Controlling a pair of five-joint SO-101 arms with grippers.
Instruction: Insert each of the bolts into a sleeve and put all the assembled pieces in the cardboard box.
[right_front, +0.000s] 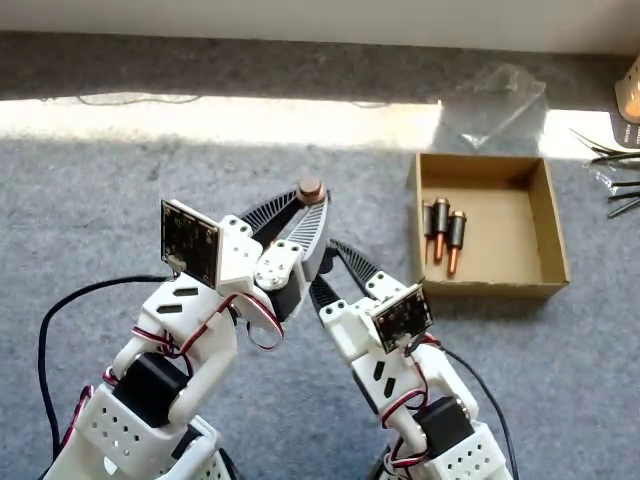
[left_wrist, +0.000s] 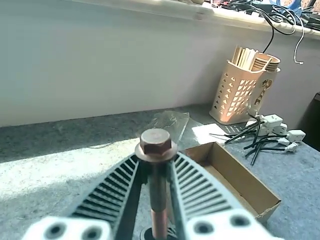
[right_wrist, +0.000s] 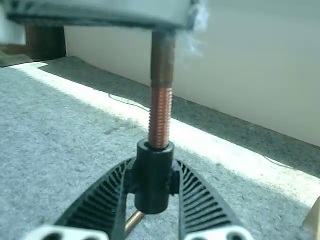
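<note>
My left gripper (left_wrist: 156, 162) is shut on a copper bolt (left_wrist: 156, 146), held upright with its hex head on top; from above the bolt head (right_front: 311, 189) shows at the fingertips. My right gripper (right_wrist: 151, 175) is shut on a black sleeve (right_wrist: 152, 175), held upright under the bolt. The bolt's threaded end (right_wrist: 160, 116) enters the top of the sleeve. In the high view my right gripper (right_front: 328, 262) sits just beneath the left one. The cardboard box (right_front: 549, 228) lies to the right and holds three assembled pieces (right_front: 443, 230).
A clear plastic bag (right_front: 492, 100) lies beyond the box. Black cables (right_front: 615, 190) trail at the right edge. A perforated holder with sticks (left_wrist: 243, 85) and a power strip (left_wrist: 280, 127) stand by the wall. Grey carpet covers the table.
</note>
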